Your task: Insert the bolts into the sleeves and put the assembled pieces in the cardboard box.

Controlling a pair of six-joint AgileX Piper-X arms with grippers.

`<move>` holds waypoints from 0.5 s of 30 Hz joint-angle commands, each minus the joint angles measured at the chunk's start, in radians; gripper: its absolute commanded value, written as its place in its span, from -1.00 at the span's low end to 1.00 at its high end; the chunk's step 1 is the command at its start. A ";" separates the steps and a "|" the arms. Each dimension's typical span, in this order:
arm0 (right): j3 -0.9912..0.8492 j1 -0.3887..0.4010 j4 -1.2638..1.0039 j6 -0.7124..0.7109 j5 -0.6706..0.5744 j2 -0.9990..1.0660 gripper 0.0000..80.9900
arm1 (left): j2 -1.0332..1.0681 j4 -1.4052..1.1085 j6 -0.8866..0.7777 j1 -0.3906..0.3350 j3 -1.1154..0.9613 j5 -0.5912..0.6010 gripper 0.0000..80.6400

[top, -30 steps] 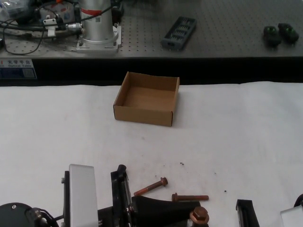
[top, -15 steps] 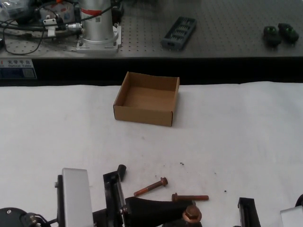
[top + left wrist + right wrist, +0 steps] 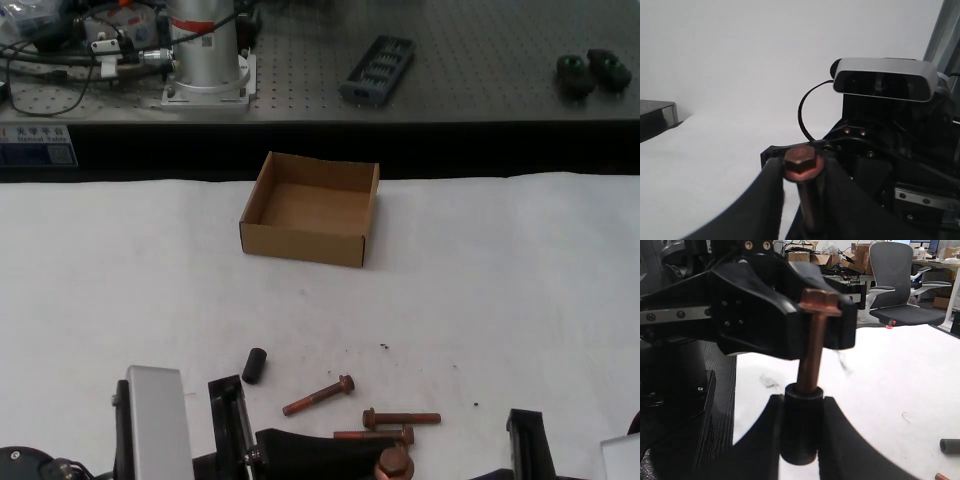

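My left gripper [image 3: 800, 176] is shut on a copper bolt [image 3: 801, 165], gripping it just under its hex head. In the right wrist view that bolt [image 3: 812, 352] hangs from the left gripper's black fingers [image 3: 755, 310], and its shaft enters a black sleeve [image 3: 801, 430]. My right gripper [image 3: 801, 412] is shut on that sleeve. In the high view the bolt head [image 3: 394, 463] sits at the near edge between both arms. Three loose bolts [image 3: 320, 396] [image 3: 402, 417] [image 3: 372, 435] and a loose black sleeve [image 3: 254, 364] lie on the white cloth. The open cardboard box [image 3: 305, 242] stands farther back.
The right arm's camera housing [image 3: 885, 82] is close in front of the left gripper. A metal post [image 3: 205, 55], a black rack [image 3: 378, 68] and cables stand on the perforated bench behind the cloth.
The left arm has shifted left and toward the near edge with the bolt. This uncovered the loose black sleeve and a third bolt on the cloth.
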 commanded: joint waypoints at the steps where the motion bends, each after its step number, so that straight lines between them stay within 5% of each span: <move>1: -0.011 -0.006 -0.100 0.005 0.029 -0.006 -0.87 | -0.005 0.079 0.030 -0.006 0.001 0.007 -0.98; 9: -0.011 -0.006 -0.063 0.005 0.029 -0.006 -0.87 | -0.005 0.075 0.005 -0.006 0.001 0.007 -0.97; 15: -0.011 -0.006 -0.063 0.005 0.029 -0.006 -0.87 | -0.005 0.072 -0.017 -0.006 0.001 0.007 -0.27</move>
